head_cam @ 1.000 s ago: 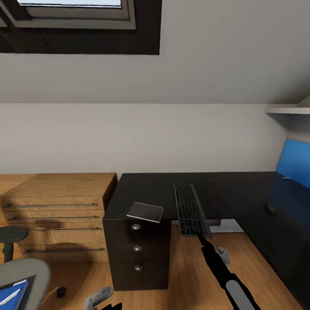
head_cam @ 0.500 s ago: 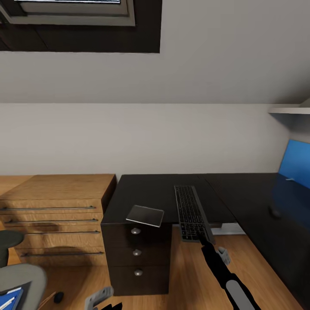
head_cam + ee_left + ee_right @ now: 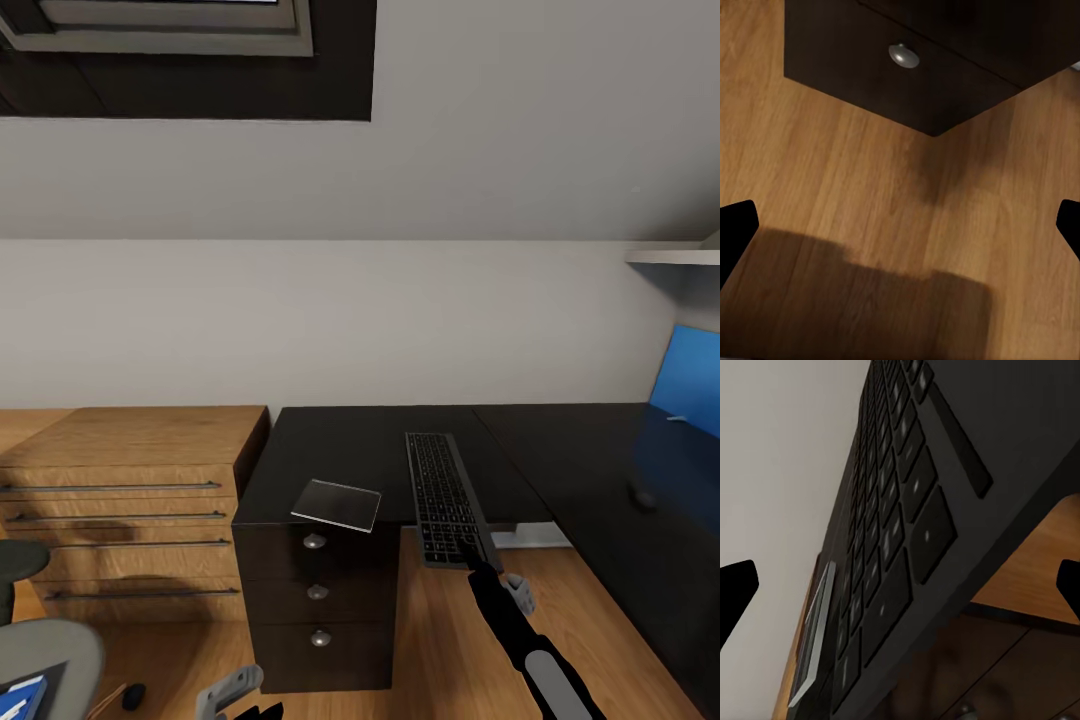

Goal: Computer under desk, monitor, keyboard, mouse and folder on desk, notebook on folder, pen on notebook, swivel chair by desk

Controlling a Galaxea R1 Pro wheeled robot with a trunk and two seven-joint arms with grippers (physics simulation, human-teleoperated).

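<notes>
The keyboard (image 3: 445, 497) lies on the black counter (image 3: 360, 440) with its long axis running from the front edge toward the back wall, and its near short end hangs out past the front edge over the floor. The right hand (image 3: 480, 563) is at that overhanging end, the arm reaching up to it from below and in front, so the keyboard stretches straight away from the hand along its own length. In the right wrist view the keys (image 3: 900, 547) loom very close and the two fingertips (image 3: 735, 592) sit wide apart at the frame's sides; I cannot tell whether they pinch the keyboard's end or merely flank it. The left hand (image 3: 900, 225) hangs low over the wood floor by the drawer unit (image 3: 318, 590), fingers spread and holding nothing, well apart from the keyboard, so the right arm is clearly the nearer one. The flat grey pad (image 3: 337, 504) rests on the counter's front edge just beside the keyboard, above the drawers. The mouse (image 3: 642, 497) sits on the counter's right wing, and the chair (image 3: 40, 655) stands at lower left.
</notes>
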